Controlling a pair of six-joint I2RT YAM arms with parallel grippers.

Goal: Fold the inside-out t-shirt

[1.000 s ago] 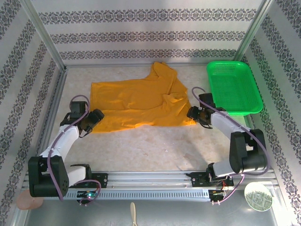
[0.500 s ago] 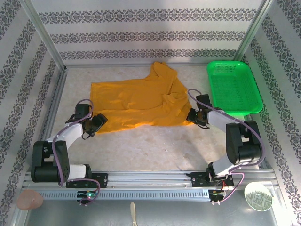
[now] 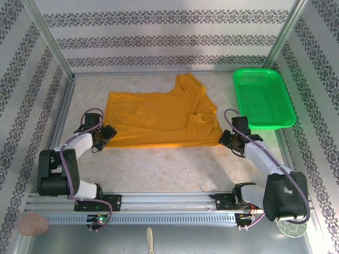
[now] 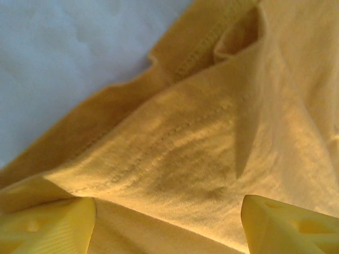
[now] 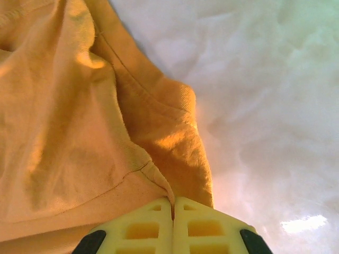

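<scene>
The mustard-orange t-shirt [image 3: 159, 119] lies spread across the middle of the table, one sleeve pointing to the far side; no print or label shows. My left gripper [image 3: 106, 136] sits at the shirt's near left corner. In the left wrist view its yellow fingers [image 4: 47, 225] stand wide apart, open, with folded fabric [image 4: 201, 132] and a stitched hem lying between them. My right gripper [image 3: 224, 138] is at the near right corner. The right wrist view shows that gripper [image 5: 173, 200] shut on a fold of the shirt's hem [image 5: 159, 180].
A green plastic basket [image 3: 263, 98] stands at the far right, just beyond the right arm. Patterned walls and metal posts ring the table. The aluminium rail [image 3: 169, 203] carrying both arm bases runs along the near edge.
The right gripper has pulled the shirt's near right corner rightward, and the near hem now lies straighter and flatter. The left gripper came down lower at its corner.
</scene>
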